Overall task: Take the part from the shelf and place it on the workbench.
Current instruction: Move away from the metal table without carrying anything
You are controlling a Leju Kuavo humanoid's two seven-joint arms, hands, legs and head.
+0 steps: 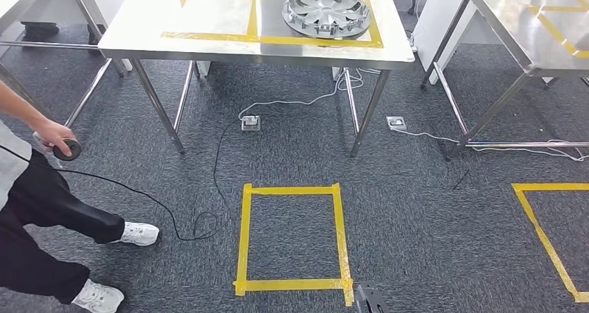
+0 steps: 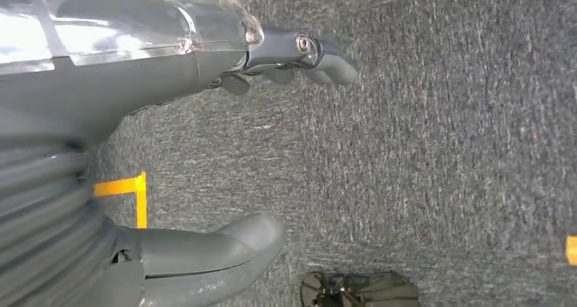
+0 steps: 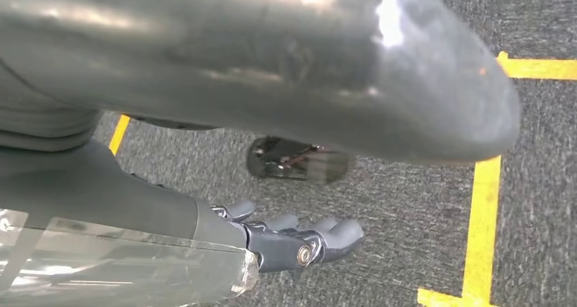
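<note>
A silver wheel cover (image 1: 326,10), the part, lies flat on the steel workbench (image 1: 173,11) ahead of me, inside a yellow tape outline at the bench's right end. Neither hand is near it. My left hand (image 2: 170,75) hangs over the grey carpet, its fingers (image 2: 299,52) stretched out and its thumb (image 2: 218,256) well apart from them, holding nothing. My right hand (image 3: 204,218) also hangs above the carpet. Its fingers (image 3: 306,242) are extended, its thumb (image 3: 354,75) is spread away, and nothing is in it.
A person (image 1: 42,195) stands at the left, holding a round black device (image 1: 68,148) on a black cable (image 1: 180,216) that runs across the floor. A yellow tape square (image 1: 292,237) marks the carpet in front of me. Another steel table (image 1: 528,21) stands at the right. Floor sockets (image 1: 251,123) and white cables lie under the workbench.
</note>
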